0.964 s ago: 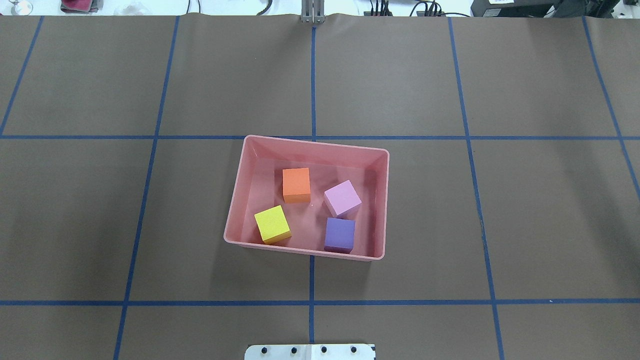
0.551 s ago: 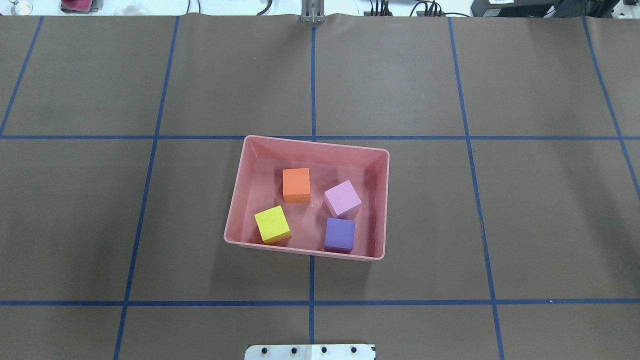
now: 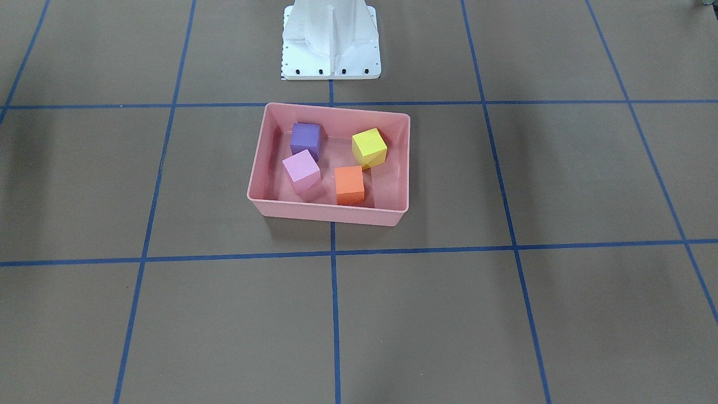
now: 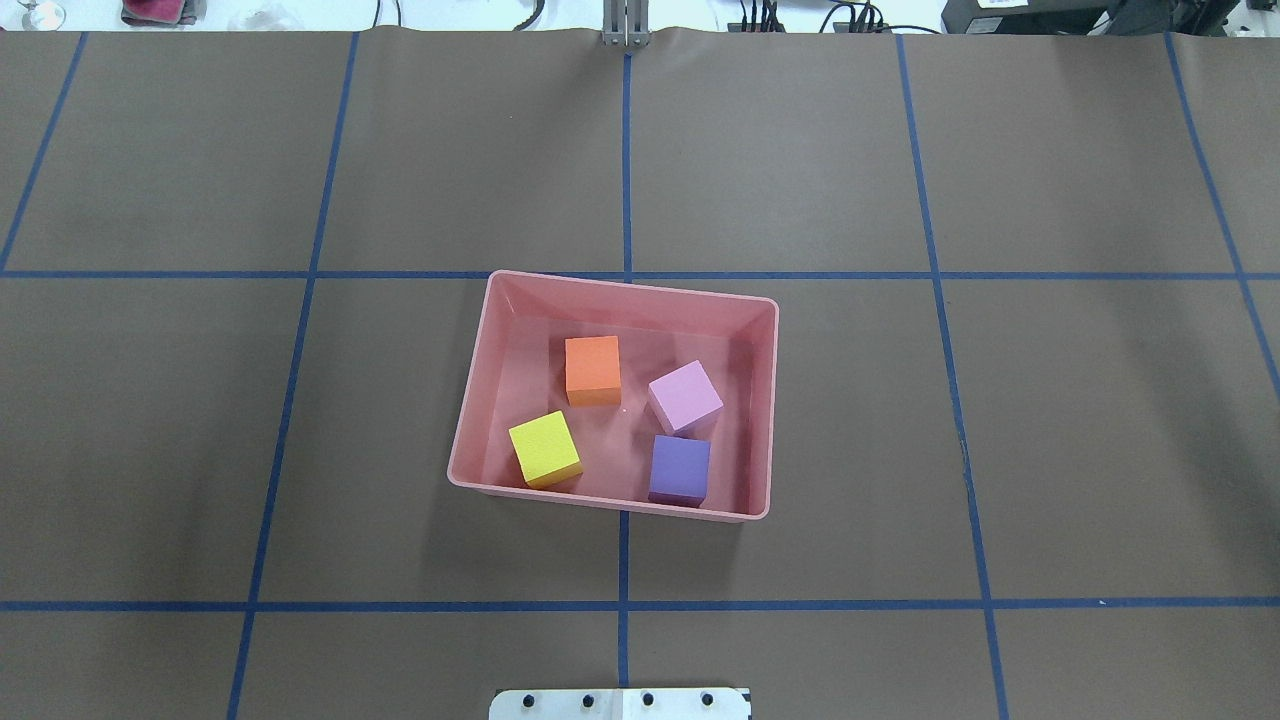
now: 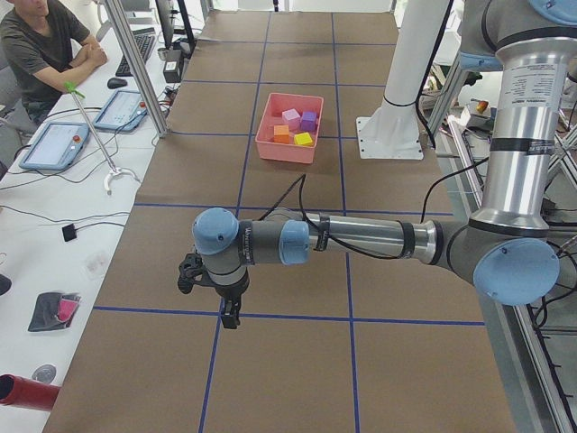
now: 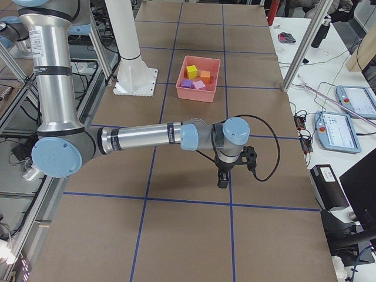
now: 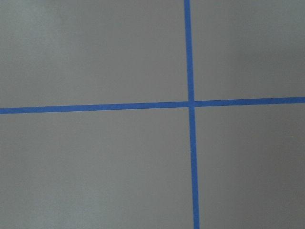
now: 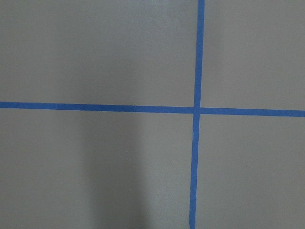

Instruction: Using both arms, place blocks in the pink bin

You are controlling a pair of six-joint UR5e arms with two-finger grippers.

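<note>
The pink bin [image 4: 470, 420] sits at the table's middle and also shows in the front view [image 3: 331, 216]. Inside it lie the orange block [image 4: 592, 369], the light pink block [image 4: 685, 396], the yellow block [image 4: 544, 448] and the purple block [image 4: 680, 469]. My left gripper [image 5: 231, 317] shows only in the exterior left view, far from the bin at the table's end. My right gripper [image 6: 222, 180] shows only in the exterior right view, at the opposite end. I cannot tell whether either is open or shut. Both wrist views show only bare table.
The brown table [image 4: 300, 450] carries a blue tape grid. The white pedestal base [image 3: 331, 39] stands behind the bin. An operator [image 5: 41, 45] sits at a side desk with tablets and cables.
</note>
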